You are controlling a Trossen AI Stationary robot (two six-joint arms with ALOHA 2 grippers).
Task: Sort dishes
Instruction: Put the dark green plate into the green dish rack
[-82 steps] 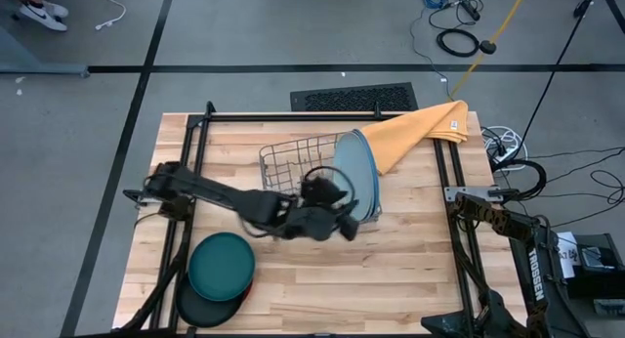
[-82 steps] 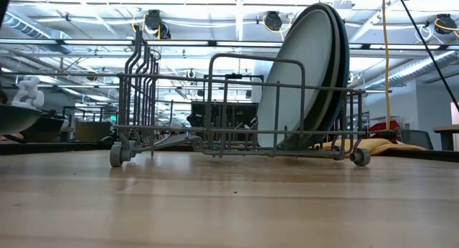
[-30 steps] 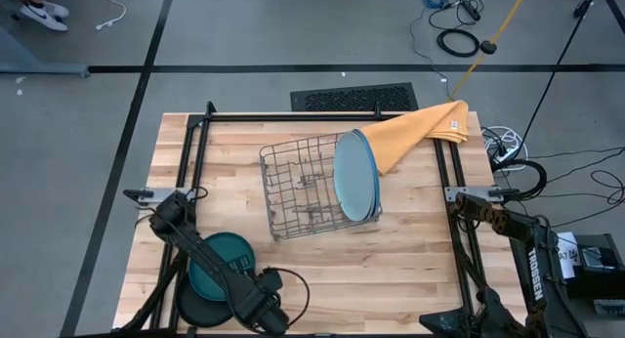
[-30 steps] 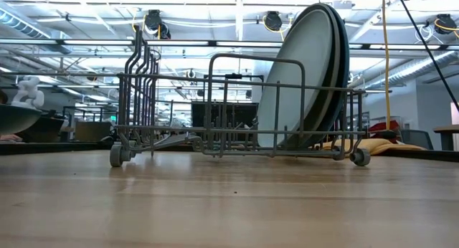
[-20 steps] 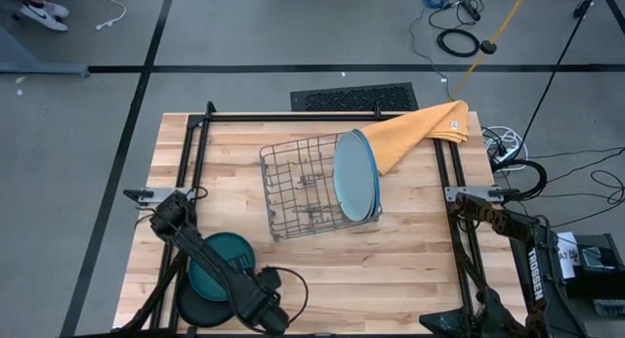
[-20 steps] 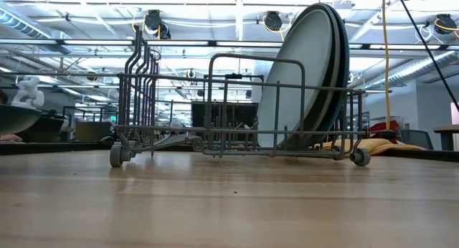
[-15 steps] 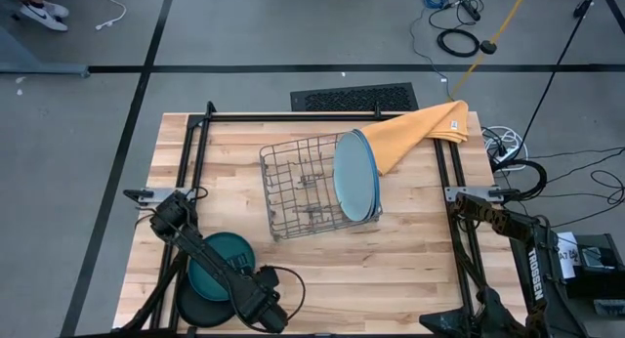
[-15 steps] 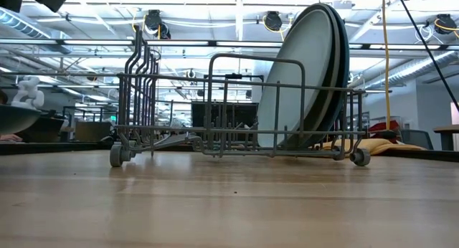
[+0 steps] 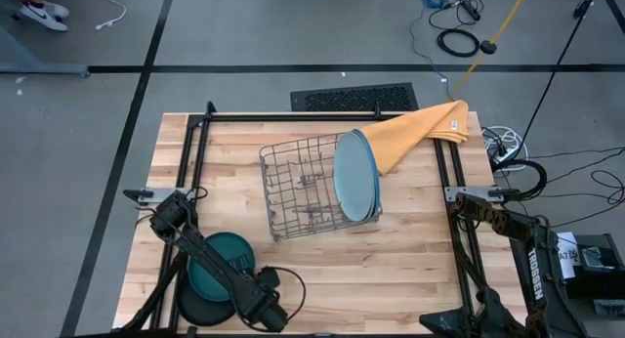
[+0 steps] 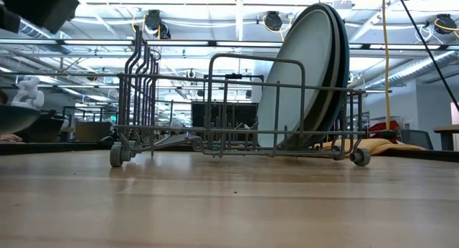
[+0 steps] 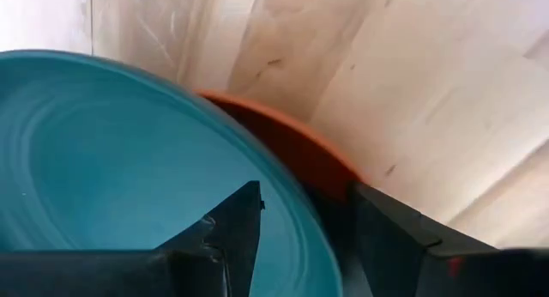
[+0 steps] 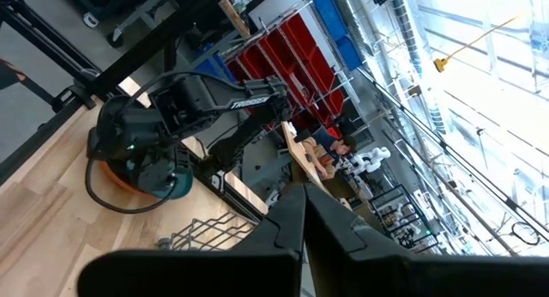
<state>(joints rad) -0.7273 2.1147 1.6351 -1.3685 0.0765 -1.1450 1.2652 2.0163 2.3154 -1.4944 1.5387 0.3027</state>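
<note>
A: Left of the table?
B: Small plates are sitting stacked: teal plate (image 9: 221, 263) on top, orange plate (image 11: 292, 147) and black plate (image 9: 193, 312) beneath. The left gripper (image 11: 296, 233) is hanging spread over the teal rim, gripping nothing.
A: Centre?
B: Big plates (image 9: 354, 175) are standing on edge in the rack (image 9: 303, 187), seemingly already loaded.
A: Right?
B: The right gripper (image 12: 302, 213) is waiting, fingers pressed together, empty.

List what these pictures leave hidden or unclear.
- Black plate: high view, mostly under the teal plate and left arm.
- Orange-red plate: left wrist view, only an edge shows.
- Large plates in the rack: overlapped, count unclear.
- Right gripper: cut off in high view.
</note>
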